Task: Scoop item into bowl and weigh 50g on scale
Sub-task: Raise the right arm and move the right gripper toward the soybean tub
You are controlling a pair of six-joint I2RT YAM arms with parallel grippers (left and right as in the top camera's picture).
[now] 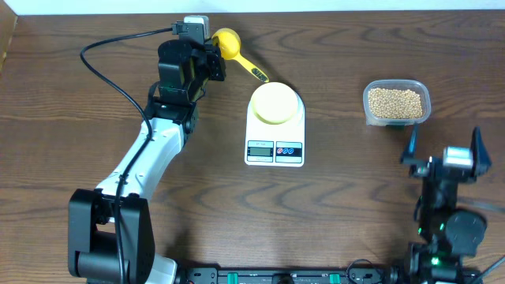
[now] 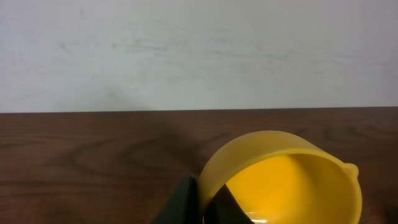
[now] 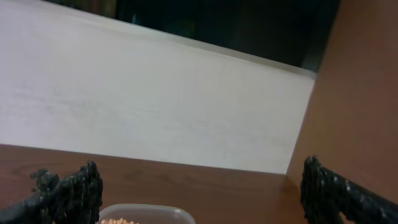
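The pale yellow-cream bowl sits on the white scale at the table's middle. The tan beans fill a clear plastic tub at the right; the tub's rim and a few beans show low in the right wrist view. A yellow scoop is held up behind the scale at the left, handle pointing towards the scale. My left gripper is shut on the rim of the scoop's cup, one finger outside and one inside. My right gripper is open and empty in front of the tub.
The scale's display and two buttons face the front edge. A black cable runs from the left arm across the table's back left. A white wall stands behind the table, and the table's right edge is close to the tub.
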